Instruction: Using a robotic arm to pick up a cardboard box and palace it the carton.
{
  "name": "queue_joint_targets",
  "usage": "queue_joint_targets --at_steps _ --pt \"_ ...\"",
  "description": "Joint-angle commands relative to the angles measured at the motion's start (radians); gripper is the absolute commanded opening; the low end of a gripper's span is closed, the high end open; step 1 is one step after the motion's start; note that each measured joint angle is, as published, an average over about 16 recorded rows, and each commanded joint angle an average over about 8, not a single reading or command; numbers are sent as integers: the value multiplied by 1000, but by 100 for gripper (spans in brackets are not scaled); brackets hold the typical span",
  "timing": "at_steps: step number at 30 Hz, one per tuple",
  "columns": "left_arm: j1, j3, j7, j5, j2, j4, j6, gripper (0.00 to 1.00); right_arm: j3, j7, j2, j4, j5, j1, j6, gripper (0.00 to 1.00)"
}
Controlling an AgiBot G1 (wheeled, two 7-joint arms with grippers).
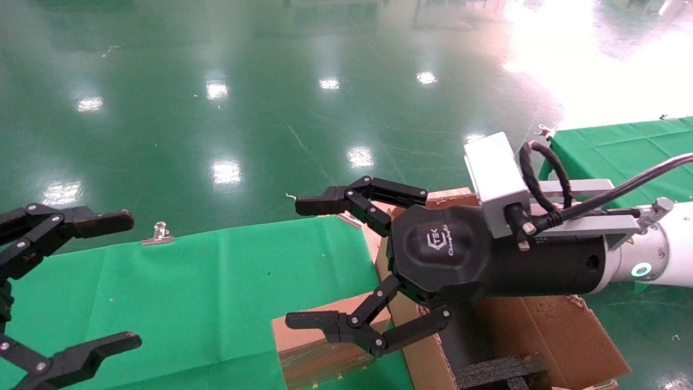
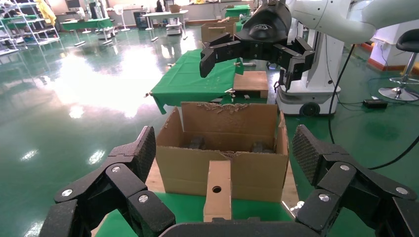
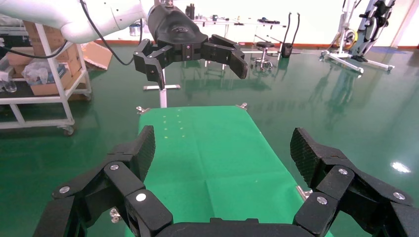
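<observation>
The right gripper (image 1: 306,262) is hovering spread wide above the table's (image 1: 189,292) green cloth, gripping nothing; the cardboard box (image 1: 316,349) is lying under its lower finger, against the carton (image 1: 552,330); the left gripper (image 1: 111,281) is hanging parked, also spread.

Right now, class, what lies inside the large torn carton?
Inside the carton, two dark foam inserts show near its back wall. Its front wall hides the floor; the cardboard box stands outside, against the front.
</observation>
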Motion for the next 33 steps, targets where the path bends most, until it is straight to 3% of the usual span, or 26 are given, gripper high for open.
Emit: queue_joint_targets --at_steps 1,4,5,6,17,33 --pt "0 0 0 0 0 0 0 50 0 0 0 0 0 0 0 100" --pt "0 0 0 0 0 0 0 12 0 0 0 0 0 0 0 100" --pt "0 0 0 0 0 0 0 3 0 0 0 0 0 0 0 100" --pt "0 0 0 0 0 0 0 0 0 0 0 0 0 0 0 100" --pt "0 0 0 0 0 0 0 0 -22 9 1 -1 -45 17 -7 100" --pt "0 1 0 0 0 0 0 0 -276 40 -129 -131 -487 269 -79 100"
